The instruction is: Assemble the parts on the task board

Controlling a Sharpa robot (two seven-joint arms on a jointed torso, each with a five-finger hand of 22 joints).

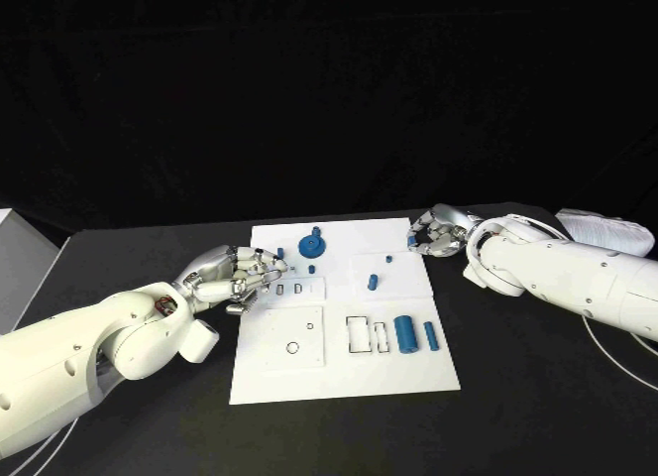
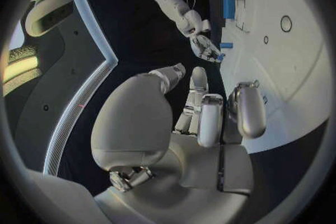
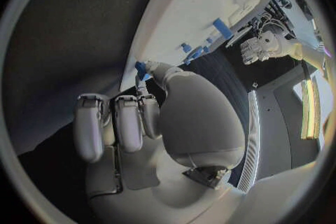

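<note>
The white task board (image 1: 344,367) lies in the middle of the table. On it are a round blue part (image 1: 312,244), a blue block (image 1: 372,283), a blue cylinder (image 1: 405,333) and a thin blue bar (image 1: 431,335). My left hand (image 1: 241,273) hovers over the board's left edge beside small slots (image 1: 289,289), fingers curled in and holding nothing. My right hand (image 1: 441,233) is at the board's far right corner and pinches a small blue part (image 3: 140,70) between thumb and a finger. The left wrist view shows the right hand (image 2: 204,47) at the board (image 2: 294,67).
Two tiny blue parts (image 1: 309,268) (image 1: 387,259) sit near the board's far middle. A white box (image 1: 8,268) stands at the table's left edge, and a pale bundle (image 1: 607,233) lies at the far right. Black table surrounds the board.
</note>
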